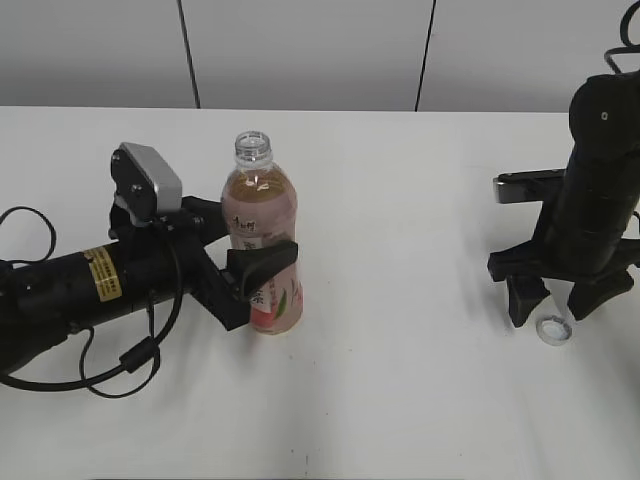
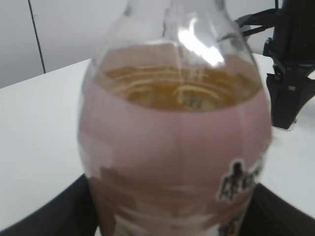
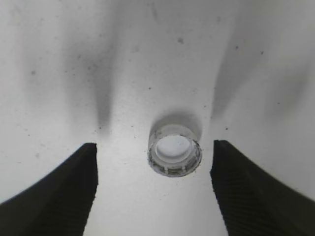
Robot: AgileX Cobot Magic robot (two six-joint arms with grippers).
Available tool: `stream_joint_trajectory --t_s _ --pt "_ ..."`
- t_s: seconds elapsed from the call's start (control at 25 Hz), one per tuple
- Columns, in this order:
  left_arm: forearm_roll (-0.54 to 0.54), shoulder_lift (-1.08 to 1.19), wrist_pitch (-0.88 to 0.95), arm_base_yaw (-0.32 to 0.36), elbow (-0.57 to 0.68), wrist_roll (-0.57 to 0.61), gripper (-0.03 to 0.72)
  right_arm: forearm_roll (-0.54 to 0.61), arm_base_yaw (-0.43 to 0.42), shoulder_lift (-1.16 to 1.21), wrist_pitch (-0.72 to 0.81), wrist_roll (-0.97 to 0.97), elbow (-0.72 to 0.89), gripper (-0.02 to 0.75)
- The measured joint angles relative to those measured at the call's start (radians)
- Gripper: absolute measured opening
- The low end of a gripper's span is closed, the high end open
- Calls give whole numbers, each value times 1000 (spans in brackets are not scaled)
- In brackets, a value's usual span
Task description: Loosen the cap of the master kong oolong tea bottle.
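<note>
A white table (image 1: pixel 400 400) before a pale panelled wall is being used as the work surface. The master kong oolong tea bottle (image 1: pixel 262 240) is being clamped upright around its label by the left gripper (image 1: pixel 250 272), its neck bare and uncapped. The cap (image 3: pixel 174 150) is lying open side up on the table between the spread fingers (image 3: pixel 59 187) of the right gripper (image 1: pixel 555 300), untouched by either. The loosening is judged done, indeed exceeded; only withdrawal seems left.
</note>
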Motion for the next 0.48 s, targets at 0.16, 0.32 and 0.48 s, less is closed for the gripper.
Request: stream_joint_trajectory --t_s 0.16,0.32,0.48 --pt "-21 0 -3 0 0 0 483 7 0 0 0 -3 0 545" --pt "-16 0 -3 0 0 0 519 7 0 0 0 -3 0 545" --pt "-14 0 -3 0 0 0 544 7 0 0 0 -4 0 545"
